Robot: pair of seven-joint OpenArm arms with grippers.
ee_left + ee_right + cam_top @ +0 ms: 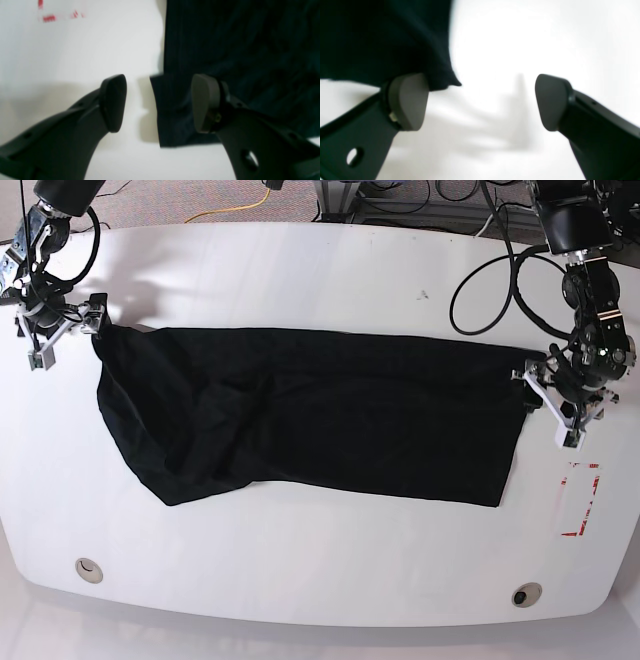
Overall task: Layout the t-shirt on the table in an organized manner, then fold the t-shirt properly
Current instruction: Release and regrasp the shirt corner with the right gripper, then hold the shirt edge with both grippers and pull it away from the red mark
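The t-shirt [310,415] lies spread across the middle of the counter [330,270], bunched toward its end by the right pincer [480,102]. That pincer stands wide apart, one finger over the shirt's corner. The left pincer [158,103] is also apart, straddling the shirt's opposite corner, near red dashes [582,500].

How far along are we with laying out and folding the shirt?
Done: the t-shirt lies stretched lengthwise across the table. In hand: the left tool stands open, straddling one corner; the right tool stands open at the opposite corner, nothing gripped. Left: the right arm's end is still bunched and wrinkled, so flattening remains, and no tidy fold shows yet.
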